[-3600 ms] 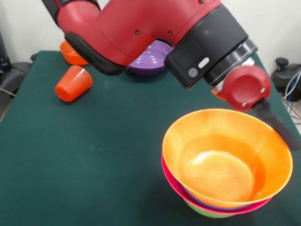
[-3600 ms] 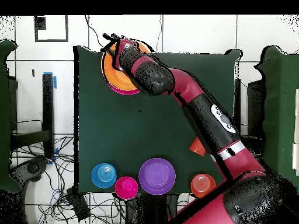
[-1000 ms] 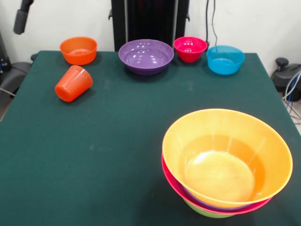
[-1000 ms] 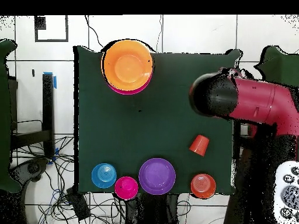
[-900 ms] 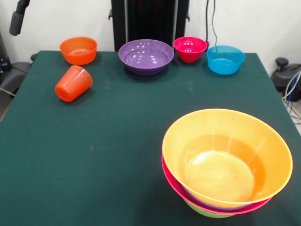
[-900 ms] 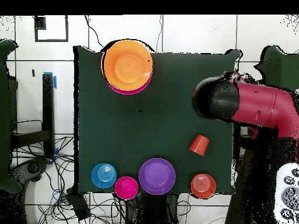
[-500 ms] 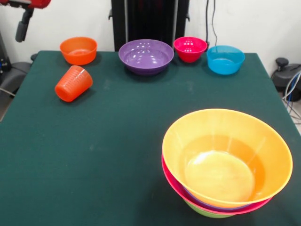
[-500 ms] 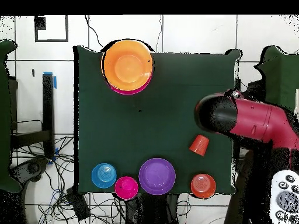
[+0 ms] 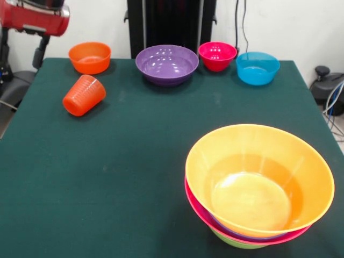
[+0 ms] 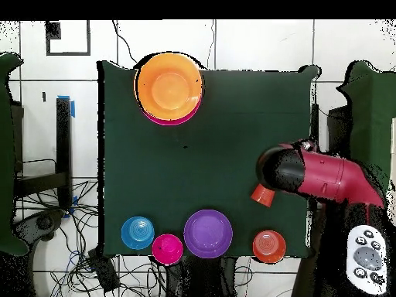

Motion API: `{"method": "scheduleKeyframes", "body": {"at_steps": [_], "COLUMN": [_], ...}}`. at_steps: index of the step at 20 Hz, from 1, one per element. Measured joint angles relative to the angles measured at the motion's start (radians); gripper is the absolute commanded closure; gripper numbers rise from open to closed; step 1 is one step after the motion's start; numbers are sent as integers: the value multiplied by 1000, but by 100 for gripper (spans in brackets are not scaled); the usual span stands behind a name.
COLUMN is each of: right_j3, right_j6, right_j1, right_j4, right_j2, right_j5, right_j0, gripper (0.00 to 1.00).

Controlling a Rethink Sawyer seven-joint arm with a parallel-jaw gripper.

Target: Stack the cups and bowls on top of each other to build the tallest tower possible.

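Tower (image 9: 258, 188) of nested glossy plastic bowls stands apart from the toppled orange-red ribbed tumbler (image 9: 84, 95); tool is open and empty.

orange-red ribbed plastic tumbler (image 9: 84, 95): on its side, near small orange bowl (image 9: 90, 57) | purple (image 9: 166, 64), magenta-red (image 9: 217, 55), blue (image 9: 257, 67) bowls: upright in a row | tower (image 9: 258, 185): large orange bowl topmost, pink rim and green below

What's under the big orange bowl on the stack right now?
Under the large orange bowl, rims of a purple, a pink and a green bowl show, nested. Anything deeper inside the stack is covered.
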Motion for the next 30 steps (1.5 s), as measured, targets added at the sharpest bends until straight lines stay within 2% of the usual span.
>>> {"method": "scheduleKeyframes", "body": {"at_steps": [6, 18, 30], "right_j3": [50, 127, 198], "right_j6": [62, 67, 67], "right_j1": [46, 119, 130], "right_j4": [0, 0, 1], "right_j2": [-12, -33, -88], "right_j5": [-38, -119, -129], "right_j0": [0, -1, 4], "gripper": [0, 0, 0]}}
